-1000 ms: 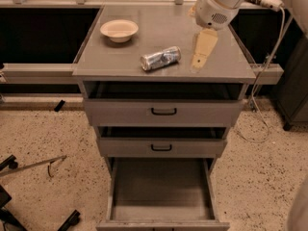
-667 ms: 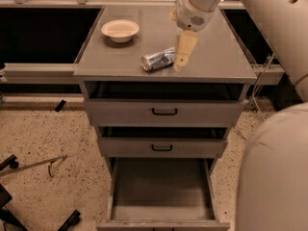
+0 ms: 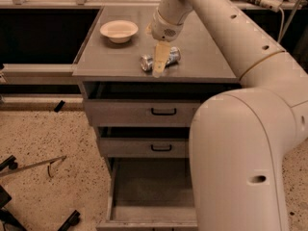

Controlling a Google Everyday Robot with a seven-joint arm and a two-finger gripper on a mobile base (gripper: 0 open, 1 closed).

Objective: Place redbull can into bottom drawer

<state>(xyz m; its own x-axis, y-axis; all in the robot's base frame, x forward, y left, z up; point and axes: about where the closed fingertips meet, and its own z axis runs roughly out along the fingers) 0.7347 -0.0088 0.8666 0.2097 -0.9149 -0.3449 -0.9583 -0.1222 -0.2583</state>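
Lying on the cabinet (image 3: 202, 66) top, the can (image 3: 173, 56) awaits lifting; the gripper (image 3: 160, 61) hangs at it, whether clamped I cannot tell; the cabinet's bottom drawer (image 3: 149, 189) stands open.

The redbull can (image 3: 146, 62) lies on its side near the front of the grey cabinet top (image 3: 110, 57). The gripper (image 3: 157, 69) hangs pointing down right over the can's middle, hiding part of it. A cream bowl (image 3: 119, 30) sits apart at the back left, and below, the bottom drawer (image 3: 144, 189) stands pulled out, partly hidden by the robot's bulky arm (image 3: 240, 138).
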